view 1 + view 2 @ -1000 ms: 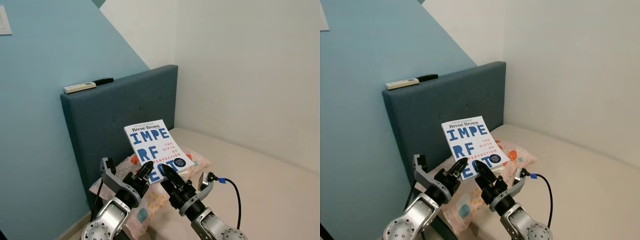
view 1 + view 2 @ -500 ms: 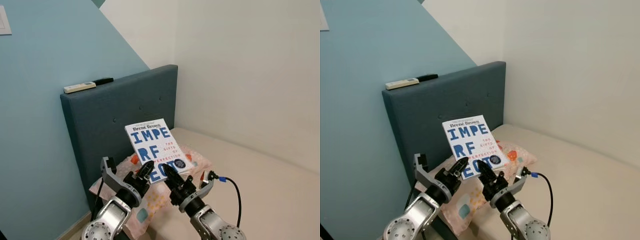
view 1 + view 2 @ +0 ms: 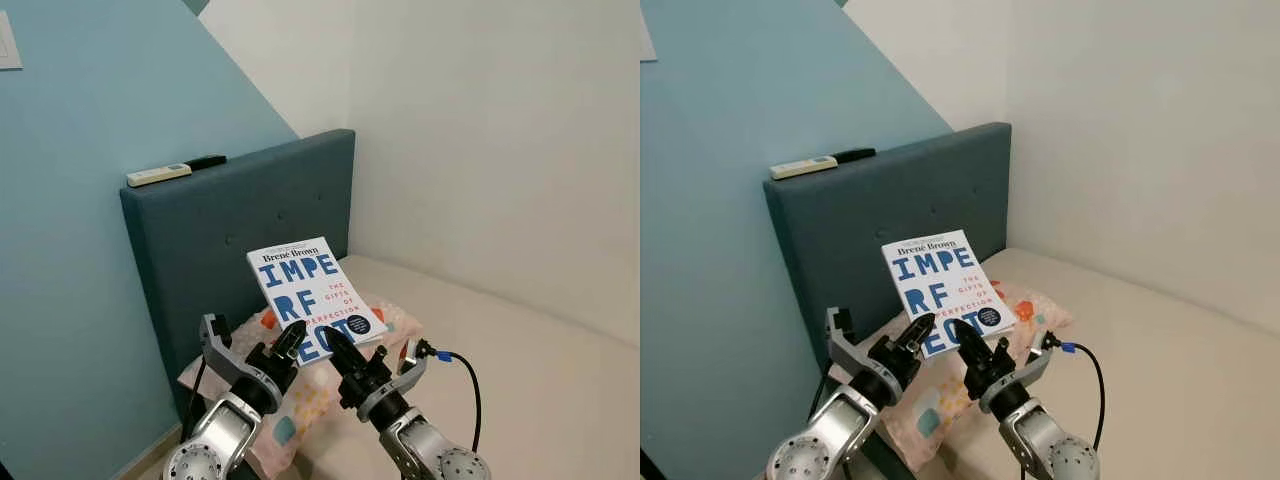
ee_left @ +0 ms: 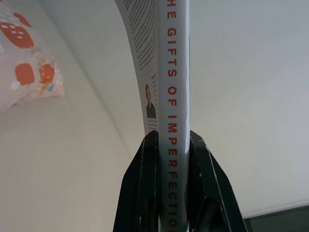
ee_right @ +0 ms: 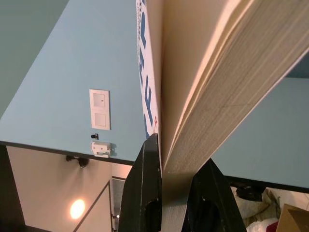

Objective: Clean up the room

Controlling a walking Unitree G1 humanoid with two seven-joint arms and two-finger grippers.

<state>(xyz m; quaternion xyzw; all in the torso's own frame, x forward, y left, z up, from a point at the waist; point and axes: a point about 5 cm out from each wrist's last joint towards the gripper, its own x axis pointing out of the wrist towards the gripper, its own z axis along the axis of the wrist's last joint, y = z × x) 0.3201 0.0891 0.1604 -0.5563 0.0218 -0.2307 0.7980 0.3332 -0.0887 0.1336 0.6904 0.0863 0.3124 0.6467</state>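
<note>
A white paperback book (image 3: 312, 297) with big blue letters is held up, tilted, in front of the blue headboard (image 3: 240, 225). My left gripper (image 3: 291, 340) is shut on its spine edge (image 4: 174, 111) and my right gripper (image 3: 338, 350) is shut on its page edge (image 5: 212, 82), both at the book's lower end. Under the book lies a pink patterned pillow (image 3: 300, 395) on the beige bed (image 3: 520, 370).
A white remote (image 3: 158, 174) and a black one (image 3: 207, 161) lie on top of the headboard. A blue wall (image 3: 90, 100) rises on the left, a white wall (image 3: 500, 130) behind the bed. A wall switch (image 5: 100, 109) shows in the right wrist view.
The book has stayed in place with both grippers still shut on it; the scene is unchanged.
</note>
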